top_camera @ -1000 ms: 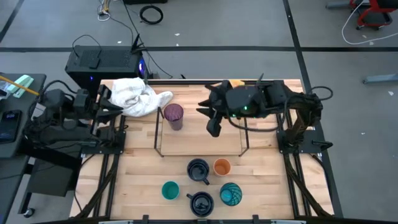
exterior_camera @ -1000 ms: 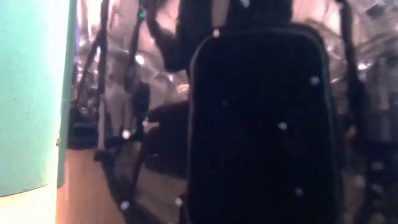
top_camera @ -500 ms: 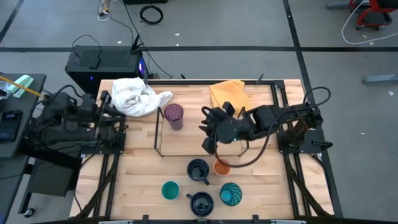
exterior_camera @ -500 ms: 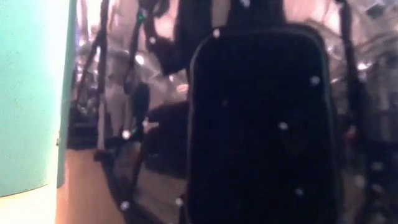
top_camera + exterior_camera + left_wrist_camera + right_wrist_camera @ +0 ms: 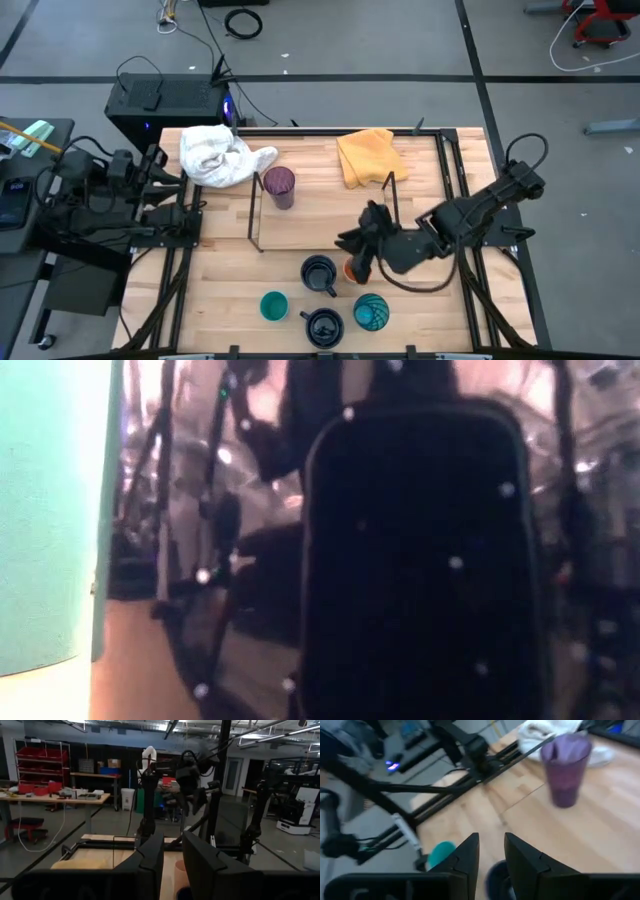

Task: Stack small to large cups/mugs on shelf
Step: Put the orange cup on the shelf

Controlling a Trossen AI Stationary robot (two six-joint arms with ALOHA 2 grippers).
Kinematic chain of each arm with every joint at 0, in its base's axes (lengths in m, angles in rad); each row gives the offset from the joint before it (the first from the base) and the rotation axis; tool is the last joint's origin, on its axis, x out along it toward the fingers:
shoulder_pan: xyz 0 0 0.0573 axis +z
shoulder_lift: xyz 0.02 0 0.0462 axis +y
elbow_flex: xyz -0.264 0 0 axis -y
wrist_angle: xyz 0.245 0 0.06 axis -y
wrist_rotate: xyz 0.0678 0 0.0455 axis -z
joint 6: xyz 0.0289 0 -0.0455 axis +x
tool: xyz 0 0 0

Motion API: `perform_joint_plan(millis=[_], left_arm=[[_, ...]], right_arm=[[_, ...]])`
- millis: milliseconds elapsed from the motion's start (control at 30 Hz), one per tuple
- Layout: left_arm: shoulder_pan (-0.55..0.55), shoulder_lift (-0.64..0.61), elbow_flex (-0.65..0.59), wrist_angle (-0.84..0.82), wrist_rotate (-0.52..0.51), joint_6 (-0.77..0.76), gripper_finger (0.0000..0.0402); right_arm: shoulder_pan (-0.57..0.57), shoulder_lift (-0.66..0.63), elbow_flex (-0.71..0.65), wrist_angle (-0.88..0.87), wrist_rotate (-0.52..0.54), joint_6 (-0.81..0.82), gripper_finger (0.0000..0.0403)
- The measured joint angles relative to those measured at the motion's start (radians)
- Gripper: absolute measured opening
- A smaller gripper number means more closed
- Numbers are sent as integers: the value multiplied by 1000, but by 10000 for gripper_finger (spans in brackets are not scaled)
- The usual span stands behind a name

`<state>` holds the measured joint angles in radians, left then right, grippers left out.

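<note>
My right gripper [image 5: 357, 260] hovers high over the small orange cup [image 5: 349, 271], which it partly hides. Its fingers [image 5: 491, 851] stand a narrow gap apart and hold nothing. One navy mug [image 5: 318, 272] stands on the table beside the orange cup, and the other [image 5: 322, 325] stands near the front edge. There it sits between the small teal cup [image 5: 273, 305] and the patterned teal cup [image 5: 371, 312]. The purple tumbler [image 5: 279, 186] stands at the left end of the black wire shelf [image 5: 322, 246]. My left gripper [image 5: 165, 178] waits at the table's left edge with a narrow gap between its fingers.
A white cloth [image 5: 215, 155] and a yellow cloth [image 5: 365, 155] lie at the table's far side. In the low view the teal cup [image 5: 50, 510] and a navy mug [image 5: 420, 560] fill the foreground. There is bare wood on the shelf to the right of the tumbler.
My right gripper has swung from above the shelf toward the table's near edge and down. It now stands over the orange cup, and the yellow cloth has come into view behind it. My left arm has drawn back slightly toward the table's left edge.
</note>
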<state>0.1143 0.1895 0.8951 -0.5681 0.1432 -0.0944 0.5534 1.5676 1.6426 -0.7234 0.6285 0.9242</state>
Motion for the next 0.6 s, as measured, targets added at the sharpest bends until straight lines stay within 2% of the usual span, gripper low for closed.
perform_joint_plan(millis=[133,333,600], left_arm=[[0,0,-1,36,0,0,78],[0,0,0,46,0,0,80],[0,0,0,48,0,-1,73]], right_arm=[[72,-39,-97,80,2,82,97],[157,-67,-177,77,16,217,94],[281,-77,-184,-132,-8,400,94]])
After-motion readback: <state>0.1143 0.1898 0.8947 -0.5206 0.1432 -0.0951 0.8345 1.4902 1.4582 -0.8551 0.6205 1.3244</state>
